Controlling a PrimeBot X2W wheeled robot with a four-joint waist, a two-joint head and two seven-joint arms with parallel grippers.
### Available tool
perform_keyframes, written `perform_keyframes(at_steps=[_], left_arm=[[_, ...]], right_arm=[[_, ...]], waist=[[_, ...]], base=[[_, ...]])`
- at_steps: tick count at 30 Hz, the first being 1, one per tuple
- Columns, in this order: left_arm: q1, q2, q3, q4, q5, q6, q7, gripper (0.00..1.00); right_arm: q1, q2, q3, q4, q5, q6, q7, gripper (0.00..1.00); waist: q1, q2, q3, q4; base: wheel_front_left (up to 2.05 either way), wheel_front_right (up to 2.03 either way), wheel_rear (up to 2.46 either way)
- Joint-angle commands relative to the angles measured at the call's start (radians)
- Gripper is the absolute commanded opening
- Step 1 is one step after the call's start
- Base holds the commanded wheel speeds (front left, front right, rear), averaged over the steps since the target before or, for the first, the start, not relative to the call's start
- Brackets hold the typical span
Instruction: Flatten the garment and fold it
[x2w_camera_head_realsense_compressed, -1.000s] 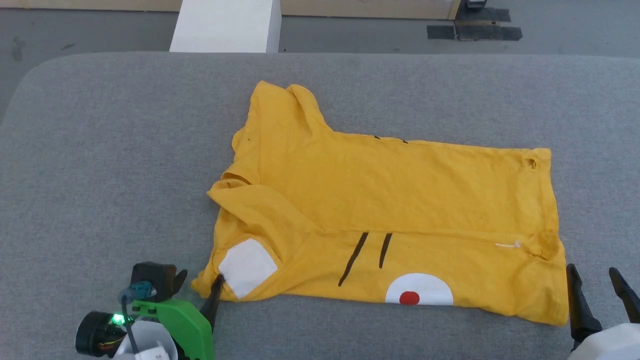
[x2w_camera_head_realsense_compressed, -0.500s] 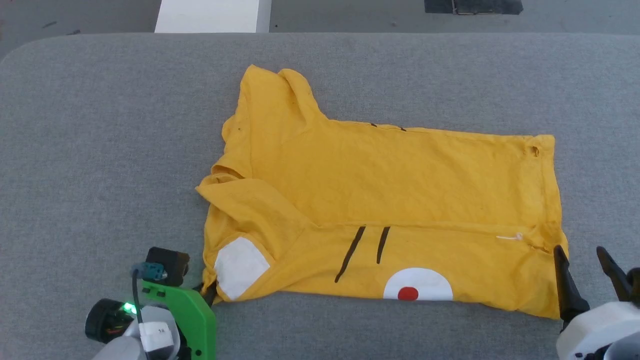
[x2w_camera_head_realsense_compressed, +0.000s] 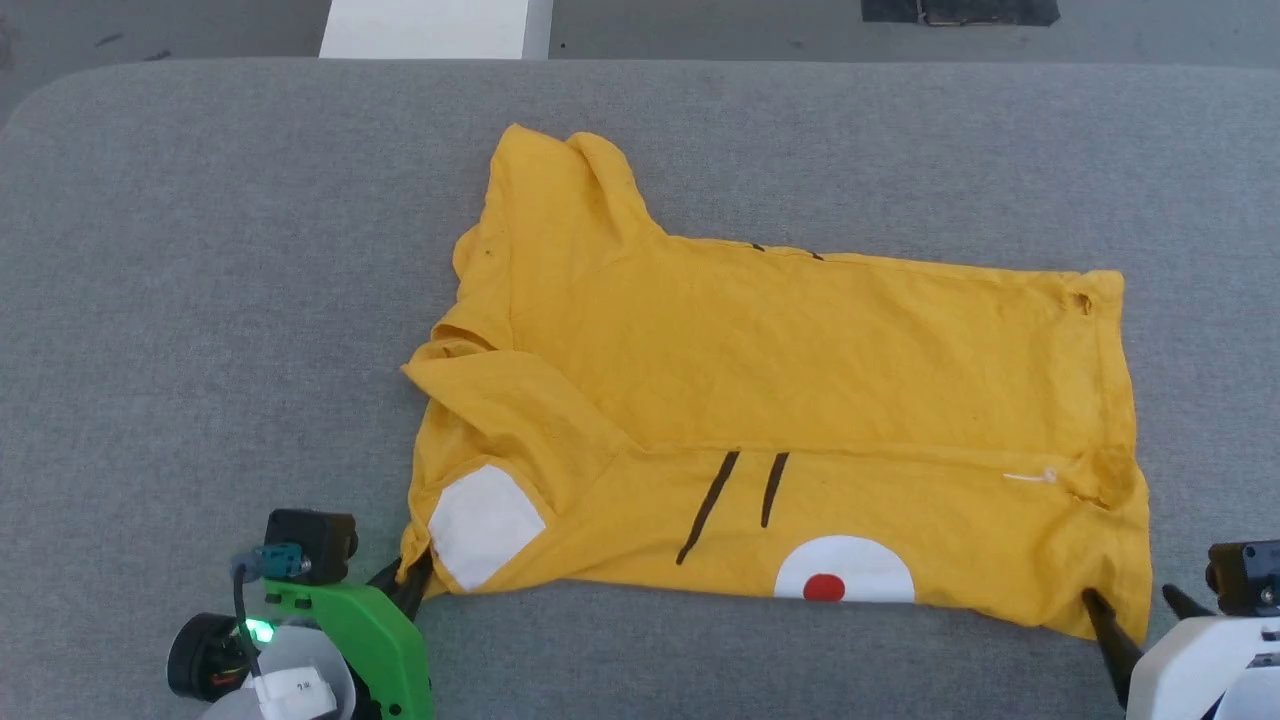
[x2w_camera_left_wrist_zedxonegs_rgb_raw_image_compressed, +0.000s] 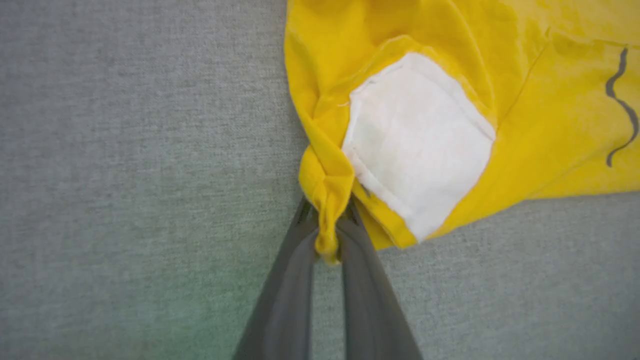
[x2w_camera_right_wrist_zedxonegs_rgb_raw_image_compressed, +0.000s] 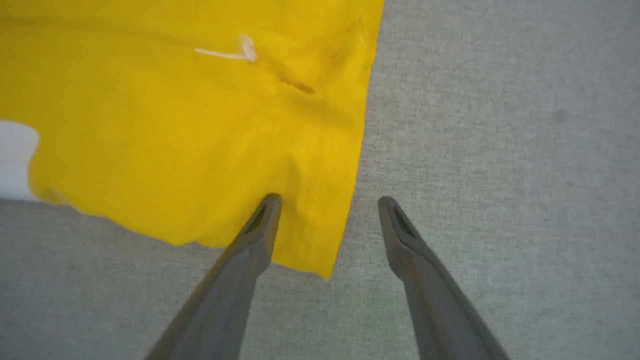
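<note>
The garment (x2w_camera_head_realsense_compressed: 780, 370), a bright yellow T-shirt, lies folded lengthwise on the grey table (x2w_camera_head_realsense_compressed: 200, 300), with two black stripes and a white oval with a red dot near its front edge. My left gripper (x2w_camera_head_realsense_compressed: 410, 578) is shut on the garment's near left corner, beside the white sleeve patch (x2w_camera_head_realsense_compressed: 483, 523). In the left wrist view the gripper (x2w_camera_left_wrist_zedxonegs_rgb_raw_image_compressed: 327, 230) pinches a bunched yellow fold (x2w_camera_left_wrist_zedxonegs_rgb_raw_image_compressed: 327, 200). My right gripper (x2w_camera_head_realsense_compressed: 1135, 605) stands open at the near right corner; in the right wrist view the gripper (x2w_camera_right_wrist_zedxonegs_rgb_raw_image_compressed: 330, 202) straddles the garment's corner (x2w_camera_right_wrist_zedxonegs_rgb_raw_image_compressed: 310, 240), left finger over the cloth, right finger on bare table.
The grey padded table spreads wide on all sides of the shirt. Beyond its far edge a white block (x2w_camera_head_realsense_compressed: 430, 25) stands on the floor, with a dark mat (x2w_camera_head_realsense_compressed: 960, 10) further right.
My left gripper has shut on the garment's near left corner. The right gripper has come down so its open fingers straddle the near right corner. The head view tilted slightly.
</note>
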Motion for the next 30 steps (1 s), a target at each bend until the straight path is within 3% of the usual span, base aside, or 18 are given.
perform_keyframes(at_steps=[1, 8, 9, 10, 11, 21, 30], left_arm=[[0.01, 0.004, 0.005, -0.002, -0.01, 0.005, -0.005, 0.0], [0.0, 0.0, 0.005, -0.001, -0.014, 0.002, -0.01, 0.0], [-0.001, -0.001, 0.006, 0.0, -0.015, 0.002, -0.012, 0.0], [-0.002, -0.001, 0.006, 0.002, -0.016, 0.002, -0.014, 0.0], [-0.003, -0.002, 0.007, 0.004, -0.017, 0.002, -0.015, 0.0], [0.022, -0.002, 0.038, -0.016, -0.052, 0.013, -0.037, 0.0], [0.171, 0.071, 0.099, -0.187, -0.117, 0.102, 0.035, 0.0]], right_arm=[[0.008, 0.006, 0.002, -0.004, 0.015, -0.002, 0.016, 1.0], [-0.001, 0.02, 0.013, 0.042, 0.036, -0.002, 0.03, 1.0], [-0.007, 0.024, 0.009, 0.056, 0.037, -0.002, 0.027, 0.49], [-0.012, 0.027, 0.006, 0.069, 0.038, -0.002, 0.025, 0.49], [-0.016, 0.03, 0.001, 0.077, 0.039, -0.002, 0.023, 0.0], [-0.025, 0.016, -0.038, 0.038, 0.075, -0.002, 0.013, 0.0], [0.027, 0.008, -0.108, -0.109, 0.099, -0.002, 0.104, 0.0]], waist=[[0.0, 0.0, 0.009, 0.007], [0.0, 0.0, 0.021, 0.013], [0.0, 0.0, 0.02, 0.013], [0.0, 0.0, 0.019, 0.013], [0.0, 0.0, 0.018, 0.013], [0.0, 0.0, -0.032, 0.007], [0.0, 0.0, -0.068, 0.011]], base=[[0.0, 0.0, 0.0], [0.0, 0.0, 0.0], [0.0, 0.0, 0.0], [0.0, 0.0, 0.0], [0.0, 0.0, 0.0], [0.0, 0.0, 0.0], [0.0, 0.0, 0.0]])
